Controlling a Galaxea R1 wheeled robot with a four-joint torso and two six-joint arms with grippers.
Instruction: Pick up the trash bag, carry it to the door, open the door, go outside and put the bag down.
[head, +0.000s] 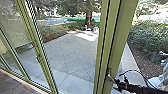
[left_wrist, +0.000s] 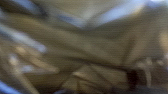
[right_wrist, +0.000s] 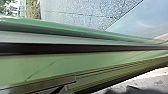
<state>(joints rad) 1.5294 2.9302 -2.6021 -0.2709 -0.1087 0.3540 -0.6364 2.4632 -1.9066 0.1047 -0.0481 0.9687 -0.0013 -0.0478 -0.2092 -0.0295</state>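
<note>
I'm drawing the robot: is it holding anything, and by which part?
Can't tell: the right gripper is at the green door frame; blurry folds show at the left wrist, no clear hold.

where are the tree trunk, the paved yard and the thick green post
Tree trunk (head: 88, 15): head view, on the bark midway up.
Paved yard (head: 71, 51): head view, on bare paving.
Thick green post (head: 119, 35): head view, on its upper half.

Light grey paving of flat slabs (head: 71, 53), diagonal joints across it; sunlit patch near far end. Small pale objects (head: 96, 30) at far edge, too unclear to identify. Dark grey-brown indoor floor (head: 15, 83).
</note>
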